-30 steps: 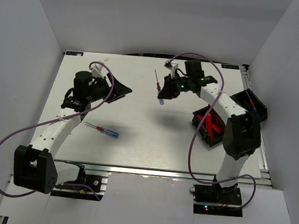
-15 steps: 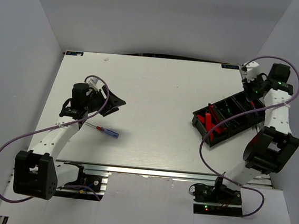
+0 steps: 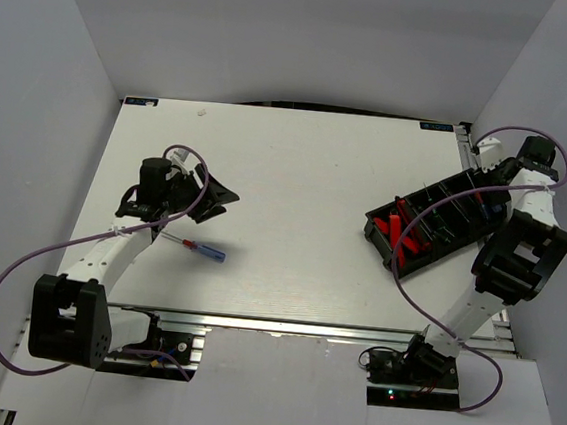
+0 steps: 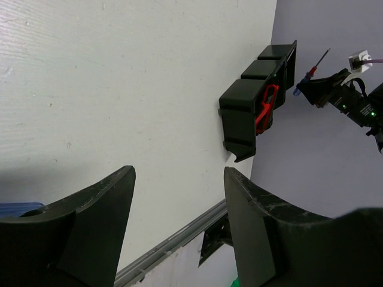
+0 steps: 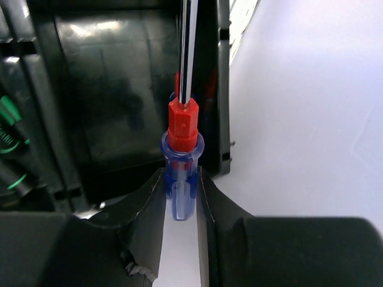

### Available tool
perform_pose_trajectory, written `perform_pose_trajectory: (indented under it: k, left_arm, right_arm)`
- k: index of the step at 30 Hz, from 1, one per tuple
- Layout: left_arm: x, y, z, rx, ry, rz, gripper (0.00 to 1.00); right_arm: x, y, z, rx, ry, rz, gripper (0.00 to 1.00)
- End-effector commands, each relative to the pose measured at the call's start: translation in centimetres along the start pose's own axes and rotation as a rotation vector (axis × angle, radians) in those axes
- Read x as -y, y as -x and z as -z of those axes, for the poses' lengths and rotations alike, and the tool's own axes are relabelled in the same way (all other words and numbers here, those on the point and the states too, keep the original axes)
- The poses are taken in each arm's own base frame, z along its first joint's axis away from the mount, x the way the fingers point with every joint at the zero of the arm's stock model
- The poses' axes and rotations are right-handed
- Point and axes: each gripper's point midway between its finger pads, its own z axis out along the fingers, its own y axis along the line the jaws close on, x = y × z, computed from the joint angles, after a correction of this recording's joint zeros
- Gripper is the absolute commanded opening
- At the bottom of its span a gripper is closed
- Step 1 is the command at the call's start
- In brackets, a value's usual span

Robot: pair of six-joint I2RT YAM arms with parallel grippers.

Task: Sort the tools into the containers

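Observation:
My right gripper (image 5: 181, 179) is shut on a clear blue-and-red screwdriver (image 5: 181, 125), held shaft-forward over the far black bin (image 5: 114, 89). In the top view this gripper (image 3: 490, 174) is at the far right, over that bin (image 3: 462, 202). Green-handled screwdrivers (image 5: 11, 122) lie in the middle bin. The near bin (image 3: 377, 225) holds red-handled pliers (image 3: 399, 234). Another blue-and-red screwdriver (image 3: 197, 247) lies on the table at the left. My left gripper (image 3: 213, 192) hovers behind it, open and empty (image 4: 179, 179). Its wrist view shows the bins (image 4: 242, 110) and red pliers (image 4: 267, 107).
White walls enclose the table on three sides. The right wall is close behind the bins. A metal rail (image 3: 303, 327) runs along the near table edge. Purple cables (image 3: 16, 277) loop from both arms.
My right arm has swung from the table's back middle to the far right, carrying the screwdriver over the far bin. My left gripper has shifted slightly toward the near side.

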Motion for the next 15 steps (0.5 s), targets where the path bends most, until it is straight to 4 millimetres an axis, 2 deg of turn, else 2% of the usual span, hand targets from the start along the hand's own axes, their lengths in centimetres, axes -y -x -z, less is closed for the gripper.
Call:
perform_pose_trajectory:
  k: [1,5,10,15]
  left_arm:
    - [0.5,0.2,0.3,0.003,-0.016,-0.005,0.71]
    - [0.3,0.3,0.3,0.006,-0.002,-0.002,0.71]
    - [-0.2,0.2,0.6,0.018,0.022,0.006,0.71]
    - [-1.6,-0.2,1.1,0.036,0.087,0.030,0.71]
  right_arm:
    - [2.8,1.9,0.2,0.056,-0.082,0.026,0.01]
    - [1.5,1.7,-1.0,0.067,-0.022,-0.003,0.09]
    - [-0.3,1.5,-1.4,0.075,0.043,-0.011,0.32]
    - [-0.7,1.5,-0.8,0.080,0.043,-0.006,0.52]
